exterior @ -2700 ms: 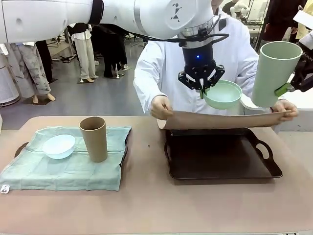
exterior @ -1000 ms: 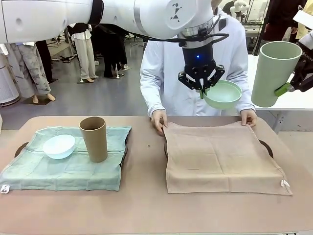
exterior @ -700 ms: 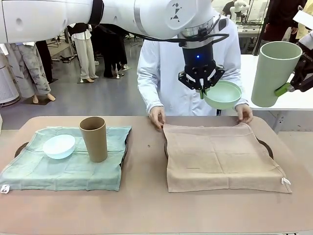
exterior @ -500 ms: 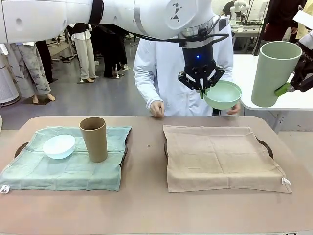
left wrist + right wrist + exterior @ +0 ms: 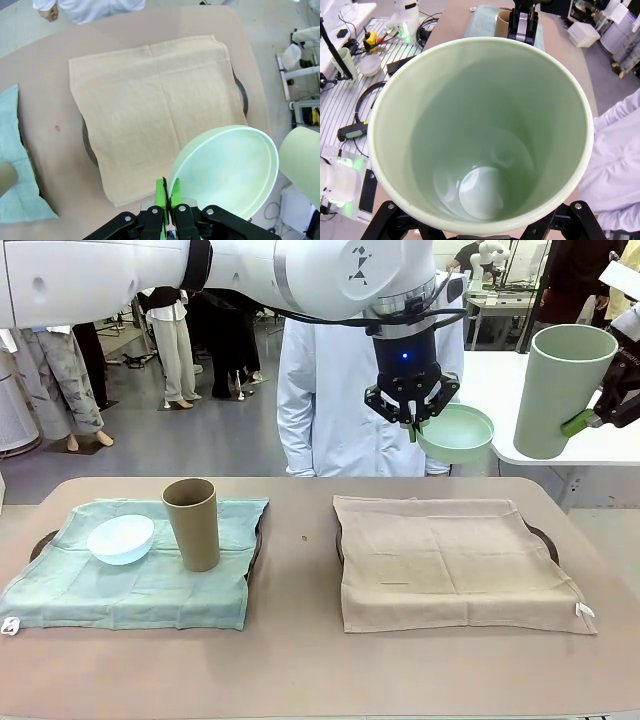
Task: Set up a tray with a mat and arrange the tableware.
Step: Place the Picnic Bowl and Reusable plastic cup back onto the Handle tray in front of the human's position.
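Left gripper [image 5: 412, 426]: fingers pinched tight on the rim of the mint green bowl [image 5: 456, 433], one green pad inside the rim and one outside, as the left wrist view shows [image 5: 168, 194]. The bowl [image 5: 227, 170] hangs out to one side of the fingertips, tilted, held up in the air. Straight below the fingers lies the beige mat [image 5: 455, 560], spread flat and covering the dark tray [image 5: 543, 536]; a little of the tray's edge and handles shows past the mat's sides. From the left wrist view the mat [image 5: 150, 105] lies beyond the fingertips, with the tray rim [image 5: 241, 95] showing at its edge.

Right gripper [image 5: 598, 412]: closed around the pale green cup [image 5: 558, 390], gripping its lower wall; the cup is held aloft and tilted, mouth upward. In the right wrist view the cup's [image 5: 480, 135] open mouth faces the camera from between the fingers, inside empty. The cup is near the bowl but apart from it.

Farther from both grippers, well off to the left gripper's far side: a second tray under a pale green cloth [image 5: 140, 565], bearing the brown cup [image 5: 192, 523] upright and, just beside it, the pale blue bowl [image 5: 121, 538].

Beyond the table [image 5: 300, 660], behind the left gripper, a person in a white coat [image 5: 330, 390] stands at the far edge; one hand [image 5: 48, 13] shows at the top of the left wrist view, off the mat.
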Available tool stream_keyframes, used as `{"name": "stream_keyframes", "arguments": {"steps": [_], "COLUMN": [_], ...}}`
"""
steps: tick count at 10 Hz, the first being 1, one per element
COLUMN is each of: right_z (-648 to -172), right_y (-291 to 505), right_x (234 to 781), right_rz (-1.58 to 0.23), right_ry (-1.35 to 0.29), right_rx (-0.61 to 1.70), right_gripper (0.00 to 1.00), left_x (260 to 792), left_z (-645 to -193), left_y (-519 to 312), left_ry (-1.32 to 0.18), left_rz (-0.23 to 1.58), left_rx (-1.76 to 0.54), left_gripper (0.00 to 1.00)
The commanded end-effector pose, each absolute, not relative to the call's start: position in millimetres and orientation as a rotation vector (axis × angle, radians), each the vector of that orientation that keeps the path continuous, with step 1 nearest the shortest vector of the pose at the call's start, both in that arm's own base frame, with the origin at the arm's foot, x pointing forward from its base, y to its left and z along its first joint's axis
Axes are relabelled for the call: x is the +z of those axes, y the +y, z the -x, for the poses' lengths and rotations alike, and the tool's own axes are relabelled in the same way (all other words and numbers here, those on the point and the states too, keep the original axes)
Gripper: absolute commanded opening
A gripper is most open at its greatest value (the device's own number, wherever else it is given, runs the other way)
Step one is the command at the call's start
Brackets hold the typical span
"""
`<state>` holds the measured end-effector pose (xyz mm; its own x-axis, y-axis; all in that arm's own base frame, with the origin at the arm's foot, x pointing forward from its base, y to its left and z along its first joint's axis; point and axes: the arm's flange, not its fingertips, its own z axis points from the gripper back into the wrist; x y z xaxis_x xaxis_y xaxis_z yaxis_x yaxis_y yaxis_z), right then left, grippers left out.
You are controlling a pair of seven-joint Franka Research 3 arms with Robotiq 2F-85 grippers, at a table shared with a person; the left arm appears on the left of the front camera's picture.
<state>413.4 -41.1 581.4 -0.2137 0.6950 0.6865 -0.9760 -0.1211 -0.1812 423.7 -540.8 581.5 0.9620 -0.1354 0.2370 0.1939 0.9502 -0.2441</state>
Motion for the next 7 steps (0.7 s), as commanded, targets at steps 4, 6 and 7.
{"name": "stream_keyframes", "arguments": {"steps": [4, 6, 7], "right_z": [-445.1, -461.4, -465.3], "right_y": [-59.5, -62.7, -62.0], "right_x": [497.9, 456.2, 438.7], "right_rz": [-0.751, -0.793, -0.806], "right_ry": [-0.756, -0.746, -0.743], "right_rx": [1.704, 1.677, 1.663], "right_gripper": [0.81, 0.81, 0.81], "left_x": [521.4, 485.9, 471.5], "left_z": [-456.2, -470.5, -472.7], "left_y": [-530.2, -530.6, -528.4], "left_ry": [-0.194, -0.156, -0.131], "left_rz": [0.239, 0.214, 0.214], "left_rx": [-0.179, -0.179, -0.172], "left_gripper": [0.04, 0.04, 0.04]}}
